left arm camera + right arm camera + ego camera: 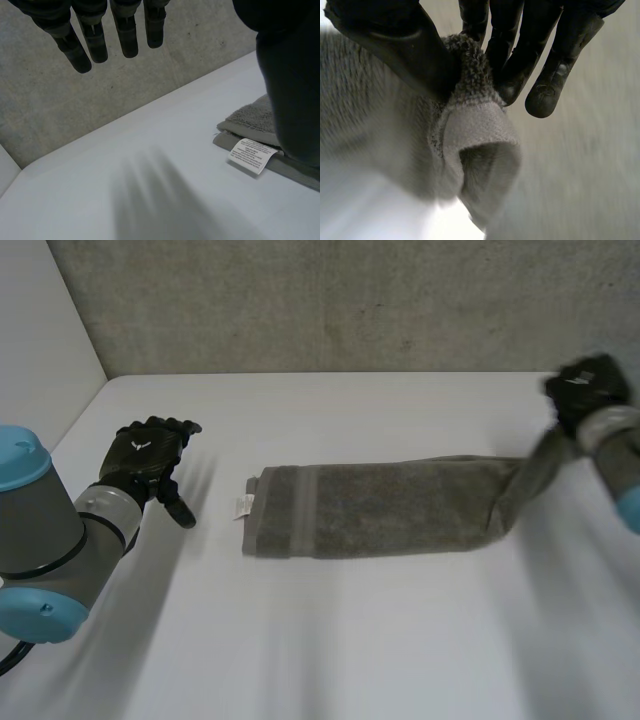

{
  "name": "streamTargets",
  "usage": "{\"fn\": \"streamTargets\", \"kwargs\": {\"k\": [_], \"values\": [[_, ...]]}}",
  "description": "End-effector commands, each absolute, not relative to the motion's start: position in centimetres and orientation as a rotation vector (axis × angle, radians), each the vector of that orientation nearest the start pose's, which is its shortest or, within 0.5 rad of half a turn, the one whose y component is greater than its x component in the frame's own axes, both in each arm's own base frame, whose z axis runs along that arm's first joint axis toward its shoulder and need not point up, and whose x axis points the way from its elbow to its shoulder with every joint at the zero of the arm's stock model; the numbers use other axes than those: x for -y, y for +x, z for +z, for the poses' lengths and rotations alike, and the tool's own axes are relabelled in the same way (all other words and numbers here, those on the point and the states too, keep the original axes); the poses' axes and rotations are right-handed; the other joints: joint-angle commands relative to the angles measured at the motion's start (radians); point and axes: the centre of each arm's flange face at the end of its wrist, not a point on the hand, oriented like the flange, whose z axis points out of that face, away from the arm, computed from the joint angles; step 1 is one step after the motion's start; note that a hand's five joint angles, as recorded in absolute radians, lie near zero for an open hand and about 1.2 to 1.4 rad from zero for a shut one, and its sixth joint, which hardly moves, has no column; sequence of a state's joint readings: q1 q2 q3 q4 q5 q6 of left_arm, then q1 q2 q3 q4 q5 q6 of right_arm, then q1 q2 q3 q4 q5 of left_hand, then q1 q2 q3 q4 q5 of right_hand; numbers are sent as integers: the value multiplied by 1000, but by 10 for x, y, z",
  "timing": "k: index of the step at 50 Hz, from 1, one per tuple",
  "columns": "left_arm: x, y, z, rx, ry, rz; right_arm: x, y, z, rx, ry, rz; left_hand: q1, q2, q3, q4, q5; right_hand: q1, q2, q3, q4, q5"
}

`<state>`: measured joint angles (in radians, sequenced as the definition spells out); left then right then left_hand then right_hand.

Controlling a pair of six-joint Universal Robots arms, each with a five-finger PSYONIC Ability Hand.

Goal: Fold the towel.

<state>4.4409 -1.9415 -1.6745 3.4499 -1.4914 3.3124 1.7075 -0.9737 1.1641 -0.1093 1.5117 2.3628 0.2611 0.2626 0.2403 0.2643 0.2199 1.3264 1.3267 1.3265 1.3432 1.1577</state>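
A grey-green terry towel [380, 508], folded into a long narrow strip, lies across the middle of the smooth white table [350, 640]. One end has a flat woven band and a small white label [244, 505]. The right hand [588, 388] holds the strip's other end raised off the table, the looped pile pinched between thumb and fingers [507, 55]. The left hand [150, 455] hovers near the label end, apart from it, its fingers straight and holding nothing.

Fuzzy terry-cloth towel [380, 508], smooth matt table [350, 640]
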Motion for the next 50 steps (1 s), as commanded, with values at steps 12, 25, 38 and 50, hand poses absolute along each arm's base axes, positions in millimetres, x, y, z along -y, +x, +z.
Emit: {"fn": "streamTargets", "kwargs": {"k": [12,25,38,50], "values": [[301,-228,179,-2433,636,-2090,246,414,174,-1431,-1653,-2045,-83,-84,-62,-86,-216,-57,-57,-57,-74,-63],[303,-233,185,-2408,647,-2124,277,373,194,-1709,-1418,-2071,-83,-84,-62,-86,-216,-1152,-1152,-1152,-1169,-1158],[294,-262,196,-2373,758,-2211,293,287,149,-2185,-1168,-1804,-77,-79,-56,-80,-210,-1152,-1152,-1152,-1169,-1158],[270,-334,203,-2342,1007,-2349,294,273,135,-2237,-1137,-1799,-53,-55,-33,-57,-187,-995,-995,-995,-1012,-1001]]}}
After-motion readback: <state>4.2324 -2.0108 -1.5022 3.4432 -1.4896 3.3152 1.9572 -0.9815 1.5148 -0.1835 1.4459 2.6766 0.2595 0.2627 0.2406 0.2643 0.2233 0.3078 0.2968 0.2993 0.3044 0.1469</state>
